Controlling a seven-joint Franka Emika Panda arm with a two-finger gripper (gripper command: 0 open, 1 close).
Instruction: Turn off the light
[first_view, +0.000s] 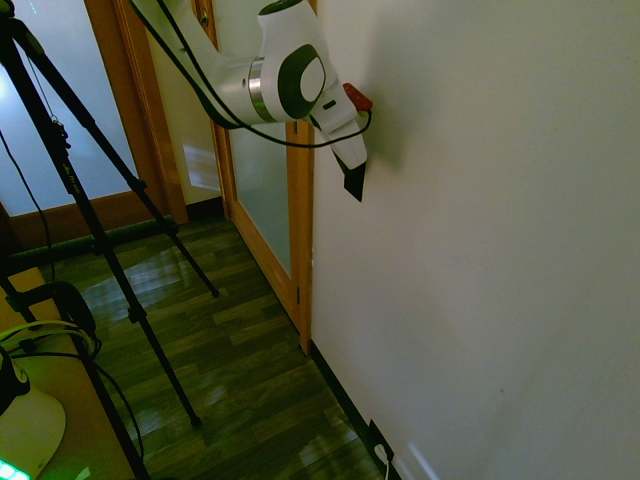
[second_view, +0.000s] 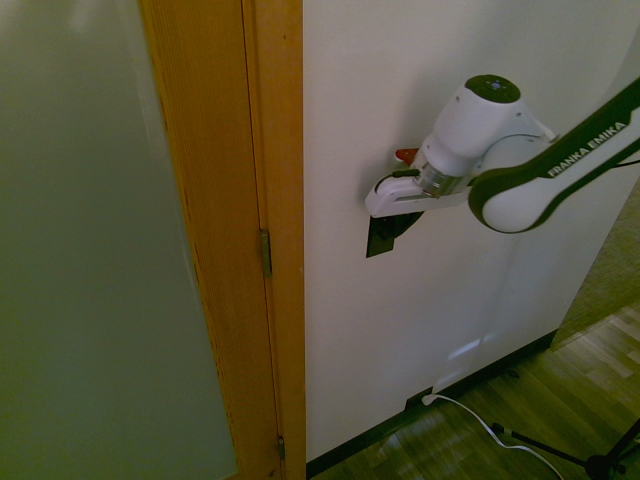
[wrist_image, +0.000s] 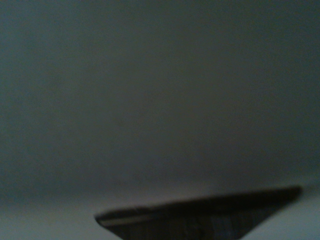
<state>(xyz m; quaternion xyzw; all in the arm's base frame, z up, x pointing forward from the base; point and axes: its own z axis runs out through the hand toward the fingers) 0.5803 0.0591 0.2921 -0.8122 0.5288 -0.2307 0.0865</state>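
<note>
Contact looks made: we see the tool (second_view: 392, 228), fingers pressed together, at the black switch (second_view: 380, 240); whether it has flipped, we cannot tell.

I am counting one white arm (second_view: 520, 170) with one pincer (first_view: 354, 185), one black switch plate (second_view: 385, 236) on one white wall (second_view: 400, 80), two wooden door frames (second_view: 235, 240), one black outlet plate (first_view: 378, 440) carrying one white plug (first_view: 383, 457), and one white cord (second_view: 480, 420) along one wooden floor (first_view: 240, 350).
</note>
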